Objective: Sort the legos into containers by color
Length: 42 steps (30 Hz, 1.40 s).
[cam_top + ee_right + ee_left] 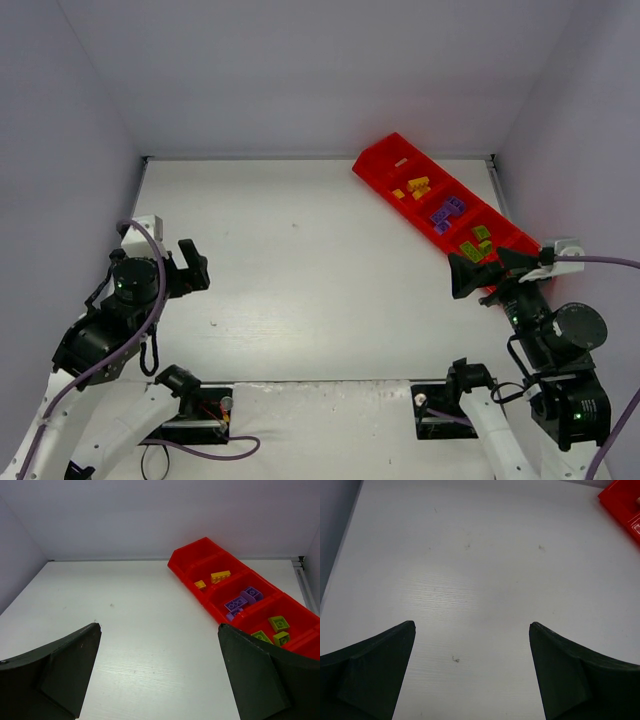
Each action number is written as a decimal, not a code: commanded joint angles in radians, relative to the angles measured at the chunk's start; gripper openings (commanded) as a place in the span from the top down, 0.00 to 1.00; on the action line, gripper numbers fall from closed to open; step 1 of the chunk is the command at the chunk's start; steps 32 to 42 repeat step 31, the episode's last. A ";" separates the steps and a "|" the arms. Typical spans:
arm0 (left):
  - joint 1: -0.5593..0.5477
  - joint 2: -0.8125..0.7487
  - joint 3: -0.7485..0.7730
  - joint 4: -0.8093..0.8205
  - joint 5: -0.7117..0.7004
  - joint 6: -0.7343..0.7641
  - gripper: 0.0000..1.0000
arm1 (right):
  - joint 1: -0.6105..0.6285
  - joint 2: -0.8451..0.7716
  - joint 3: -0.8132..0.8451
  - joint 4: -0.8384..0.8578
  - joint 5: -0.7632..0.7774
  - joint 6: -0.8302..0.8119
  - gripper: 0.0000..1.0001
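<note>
A robot lab cell: white desk [300,290] boxed in by plain walls [300,70], left arm [105,335] and right arm [550,335] bolted at its edge, cables [610,261] trailing.

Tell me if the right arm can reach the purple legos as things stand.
Probably yes: the right claw is open near the red tray, and the purple legos lie uncovered in their compartment with nothing between.

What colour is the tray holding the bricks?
The tray is bright red; the right wrist view shows it best.
</note>
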 commanded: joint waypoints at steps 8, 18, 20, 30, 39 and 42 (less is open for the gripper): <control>0.005 0.033 0.004 0.025 0.000 -0.028 0.11 | 0.052 -0.014 -0.066 0.054 0.132 0.050 0.00; 0.005 0.062 -0.005 0.034 0.029 -0.052 0.11 | 0.069 0.043 -0.072 0.057 0.143 0.051 0.00; 0.005 0.059 -0.014 0.037 0.025 -0.058 0.11 | 0.072 0.058 -0.074 0.059 0.147 0.053 0.00; 0.005 0.087 -0.033 0.054 0.039 -0.075 0.11 | 0.087 0.081 -0.072 0.059 0.151 0.041 0.00; 0.005 0.091 -0.031 0.055 0.039 -0.075 0.11 | 0.090 0.084 -0.072 0.059 0.151 0.042 0.00; 0.005 0.091 -0.031 0.055 0.039 -0.075 0.11 | 0.090 0.084 -0.072 0.059 0.151 0.042 0.00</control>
